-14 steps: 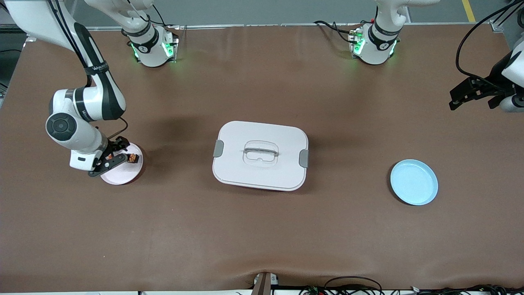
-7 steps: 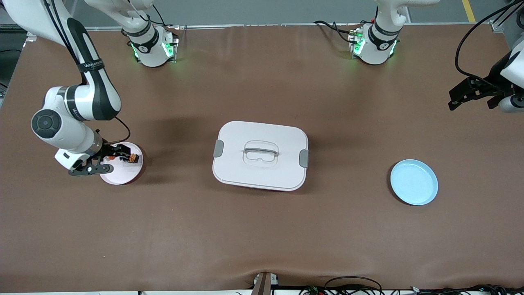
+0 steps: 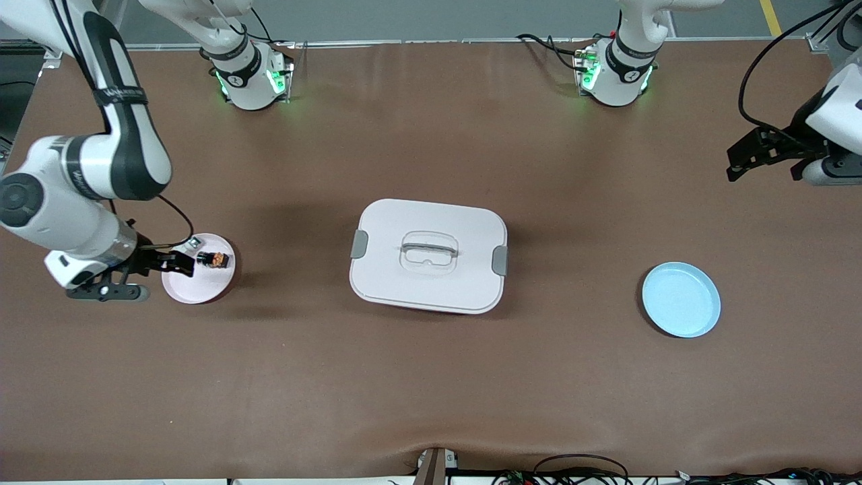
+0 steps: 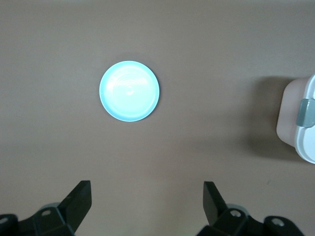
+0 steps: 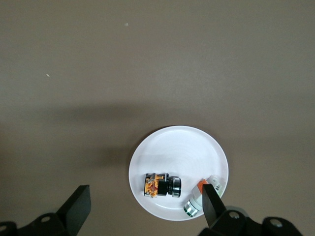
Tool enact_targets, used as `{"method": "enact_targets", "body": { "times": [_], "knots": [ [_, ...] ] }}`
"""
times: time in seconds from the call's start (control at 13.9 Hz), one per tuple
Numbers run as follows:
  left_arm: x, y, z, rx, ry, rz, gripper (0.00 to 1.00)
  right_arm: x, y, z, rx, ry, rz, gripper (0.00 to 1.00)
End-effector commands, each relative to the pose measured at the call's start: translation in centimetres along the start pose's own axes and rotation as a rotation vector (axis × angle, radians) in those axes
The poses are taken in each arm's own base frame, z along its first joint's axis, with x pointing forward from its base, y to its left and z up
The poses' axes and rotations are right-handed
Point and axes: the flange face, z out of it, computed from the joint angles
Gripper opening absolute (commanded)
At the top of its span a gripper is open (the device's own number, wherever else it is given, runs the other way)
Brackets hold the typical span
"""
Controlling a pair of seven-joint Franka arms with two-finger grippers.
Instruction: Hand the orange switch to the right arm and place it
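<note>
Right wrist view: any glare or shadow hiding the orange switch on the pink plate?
Right wrist view: the orange switch is sharp and unshadowed on the pink plate, which looks washed out to near white; a soft shadow band crosses the bare table above it. Front view: the switch is tiny but distinct beside the open right tool.

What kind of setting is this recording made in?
Most likely a robotics lab bench: two arms bolted along a brown-matted table, the right gripper open over a pink plate, the left gripper open, waiting above the table's end, and loose cables at its edge.
</note>
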Motion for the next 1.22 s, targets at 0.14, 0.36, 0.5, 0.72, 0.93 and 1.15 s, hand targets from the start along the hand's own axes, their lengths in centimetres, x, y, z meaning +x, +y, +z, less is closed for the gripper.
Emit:
{"method": "enact_targets", "body": {
  "times": [0.14, 0.36, 0.5, 0.72, 0.93, 1.15],
  "knots": [
    [0.1, 1.8, -0.4, -0.021, 0.006, -0.037, 1.0, 1.4, -0.7, -10.9, 0.019, -0.018, 0.002, 1.0],
    [0.0, 1.3, -0.5, -0.021, 0.007, -0.034, 1.0, 0.3, -1.3, -16.4, 0.019, -0.021, -0.011, 1.0],
    [0.0, 0.8, -0.6, -0.021, 0.009, -0.031, 1.0, -0.9, -1.3, -18.9, 0.017, 0.013, -0.012, 1.0],
    [-0.2, 0.2, -0.6, -0.012, -0.001, -0.036, 1.0, -2.3, -0.4, -21.7, 0.014, 0.051, 0.001, 1.0],
    [-0.3, -0.6, -0.7, -0.009, -0.011, -0.048, 1.0, -4.1, -0.5, -24.8, 0.009, 0.088, 0.001, 1.0],
    [-0.4, -0.8, -0.6, -0.006, -0.016, -0.036, 1.0, -5.4, -0.3, -26.3, 0.009, 0.082, 0.006, 1.0]
  ]
}}
